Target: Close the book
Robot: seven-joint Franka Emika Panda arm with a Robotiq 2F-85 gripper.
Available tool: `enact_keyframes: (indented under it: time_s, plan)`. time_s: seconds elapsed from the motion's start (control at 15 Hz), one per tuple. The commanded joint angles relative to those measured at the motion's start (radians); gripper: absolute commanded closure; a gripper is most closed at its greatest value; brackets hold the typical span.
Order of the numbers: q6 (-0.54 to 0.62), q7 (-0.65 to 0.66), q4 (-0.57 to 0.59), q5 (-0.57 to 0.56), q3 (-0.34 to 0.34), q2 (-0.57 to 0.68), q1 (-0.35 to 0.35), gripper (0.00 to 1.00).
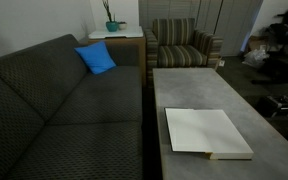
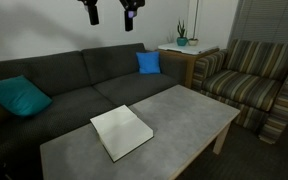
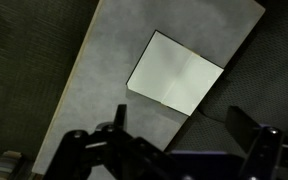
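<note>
Left to right across your scene: a teal cushion leans at the far left end of the dark grey sofa. A blue cushion sits at the sofa's other end and shows in both exterior views.

In front of the sofa stands the long grey worktop. On it lies the book, open and flat, with its plain white pages facing up. It rests on the half of the worktop away from the armchair, close to the edge that runs along the sofa.

Further right, a pale side table carries a small potted plant. Just beside the table stands a striped armchair, at the end of the worktop.

Your gripper hangs high above all this. The wrist view looks straight down on the worktop, where the book appears as a white rectangle set at a slant, with a faint crease across its middle. In that view the book lies nearer the worktop's right-hand edge, with the dark sofa fabric off to the right.

The jaws stand wide open, one dark finger at each side of the lower frame, with nothing between them. They are well apart from the book and touch nothing.
</note>
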Motion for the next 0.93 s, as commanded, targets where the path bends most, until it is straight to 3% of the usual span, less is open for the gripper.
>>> enact_keyframes:
  time_s: [0.0, 0.4, 0.47, 0.87]
  plan:
    - [0.034, -0.042, 0.074, 0.004, 0.059, 0.115, 0.007, 0.0]
    - [0.024, -0.15, 0.197, 0.016, 0.18, 0.3, 0.005, 0.0]
    - [0.036, -0.082, 0.138, -0.004, 0.179, 0.227, -0.006, 0.0]
    - [0.036, -0.11, 0.189, -0.007, 0.206, 0.301, -0.013, 0.0]
